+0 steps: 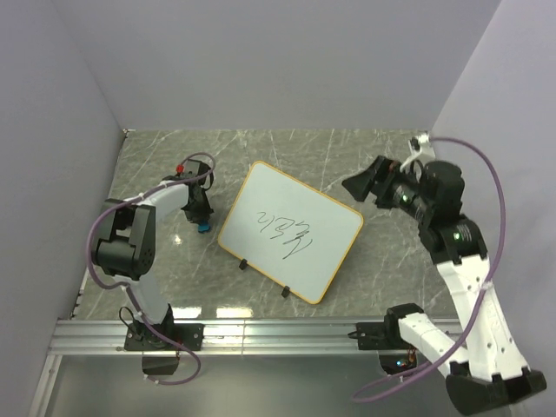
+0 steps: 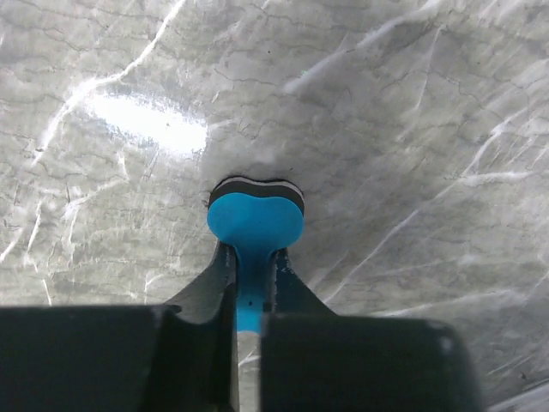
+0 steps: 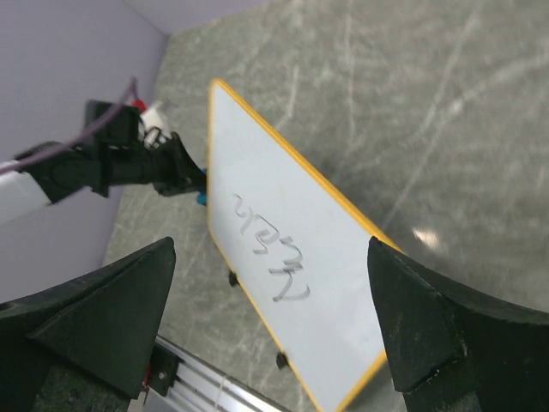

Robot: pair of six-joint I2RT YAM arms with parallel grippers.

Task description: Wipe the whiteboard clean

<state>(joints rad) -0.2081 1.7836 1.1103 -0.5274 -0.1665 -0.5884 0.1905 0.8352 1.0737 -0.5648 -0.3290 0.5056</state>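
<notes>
The whiteboard lies flat mid-table, white with a yellow-orange frame, two black clips on its near edge and black scribbles in the middle. It also shows in the right wrist view. My left gripper is just left of the board, shut on a small blue eraser with a dark felt layer, its felt side against the grey table. My right gripper hovers open and empty above the table past the board's far right corner, its fingers wide apart.
The grey marble-patterned table is enclosed by lavender walls at the back and both sides. An aluminium rail runs along the near edge by the arm bases.
</notes>
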